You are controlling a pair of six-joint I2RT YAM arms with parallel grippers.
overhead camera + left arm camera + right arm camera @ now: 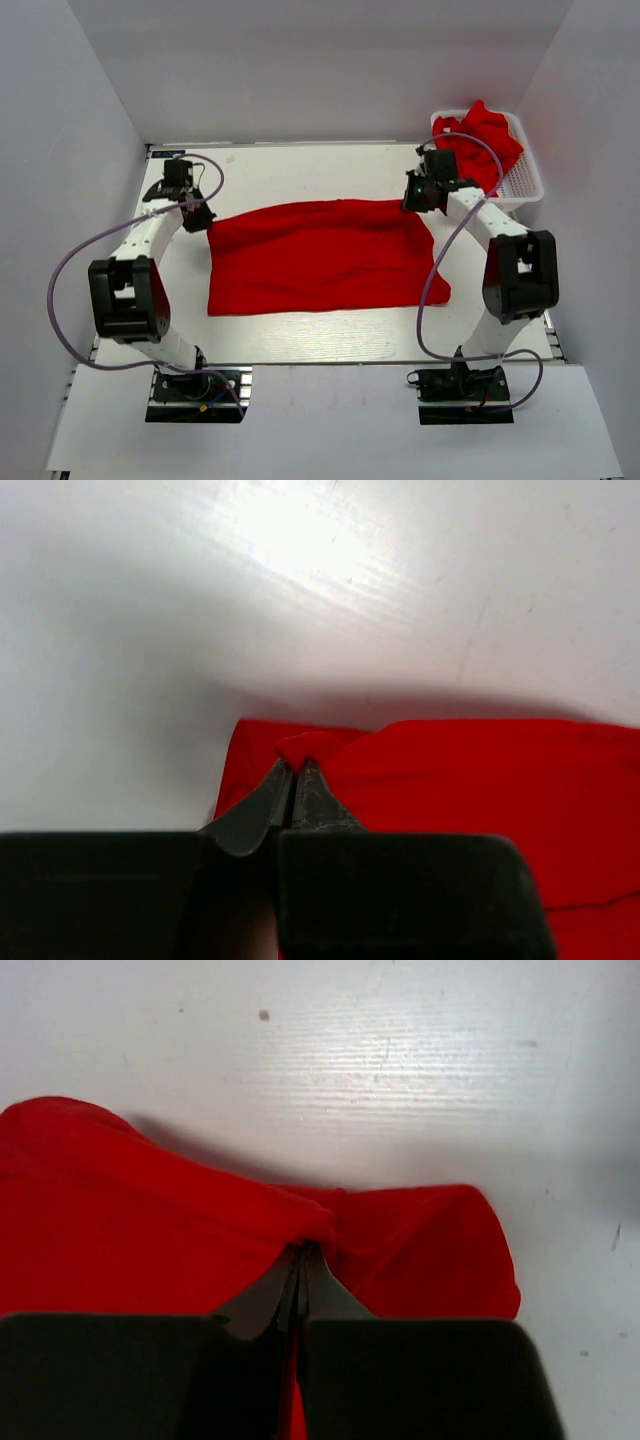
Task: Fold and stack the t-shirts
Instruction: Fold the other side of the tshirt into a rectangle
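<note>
**Item 1, left gripper** [297,772]. Jaws pressed together on a small raised ridge of red cloth. This is the far left corner of the flat shirt [320,255]. The fingertips sit well above the table [300,170].

**Item 2, right gripper** [303,1255]. Jaws together, nipping a pucker of the same cloth at its far right corner. The cloth rises in a hump on either side of the pinch.

**Item 3, flat shirt.** Bright red and plain, spread mid-table between the two arms as a wide, rough rectangle with its long side running left to right. The far edge bows a little between the two pinches. The near right corner juts out past the rest.

**Item 4, bundled shirt** [485,135]. Red and crumpled, heaped in the white basket [528,185] at the far right corner of the table, with some cloth over the rim. Well apart from the flat shirt.

**Step in hand (judged).** The first fold of the flat shirt is being started, with both far corners gripped. No folded pile shows anywhere.

**Next move (judged).**
- Raise both corners together and level.
- Keep the far edge taut between them.
- Carry that edge toward the near side and lay it on the near edge, squared up.
- Uneven lift or a slipping pinch would skew the fold.
</note>
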